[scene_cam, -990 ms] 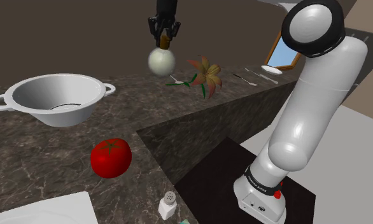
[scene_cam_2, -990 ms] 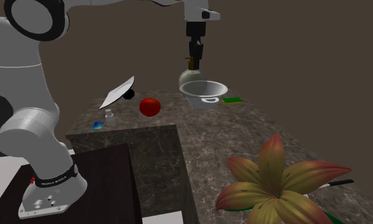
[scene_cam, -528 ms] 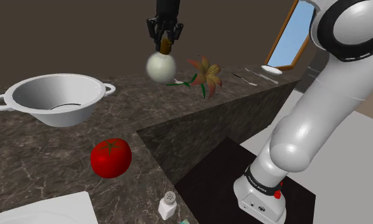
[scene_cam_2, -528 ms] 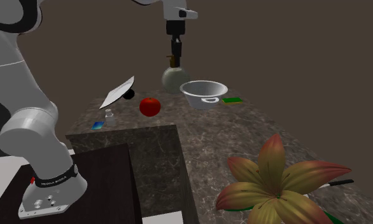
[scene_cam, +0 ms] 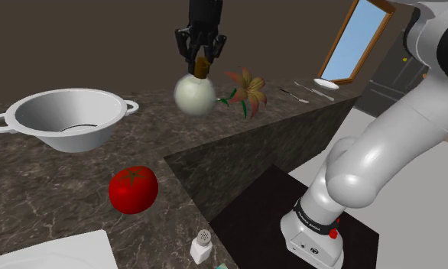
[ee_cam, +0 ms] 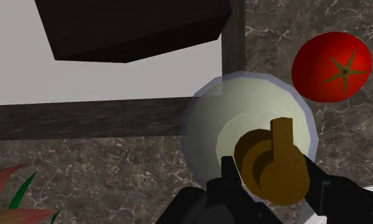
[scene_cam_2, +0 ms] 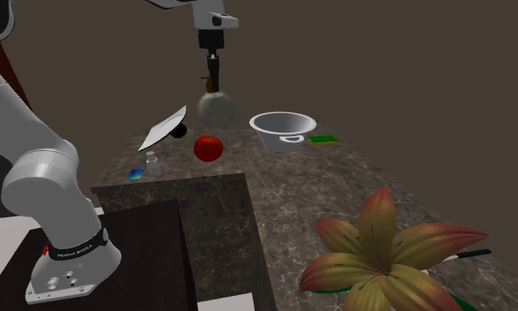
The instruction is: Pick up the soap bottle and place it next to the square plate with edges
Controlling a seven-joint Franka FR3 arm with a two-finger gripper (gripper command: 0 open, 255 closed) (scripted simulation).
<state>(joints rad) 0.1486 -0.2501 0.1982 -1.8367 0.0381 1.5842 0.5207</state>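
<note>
Shoulder view: gripper point(scene_cam: 201, 64) clasps soap bottle point(scene_cam: 194, 96) above countertop point(scene_cam: 69, 191)

"What runs off the edge in the shoulder view?"

"The white plate point(scene_cam: 39, 252) is cut by the bottom edge, so I can't see its whole shape. A little green thing point(scene_cam: 223, 267) is cut there too. The arm point(scene_cam: 391, 134) goes out at the top and the right."

"And far down the counter?"

"Some thin things point(scene_cam: 299, 93), too small to name."

"What about the second exterior view?"

"The flower point(scene_cam_2: 381, 256) is cut by the bottom edge. A black thing point(scene_cam_2: 179, 130) is partly hidden behind the white plate point(scene_cam_2: 163, 128). A small blue thing point(scene_cam_2: 137, 174) is too tiny to tell."

"And the wrist view?"

"The brown pump top point(ee_cam: 268, 159) covers part of the soap bottle point(ee_cam: 223, 121). The gripper point(ee_cam: 272, 175) runs off the bottom edge."
</note>
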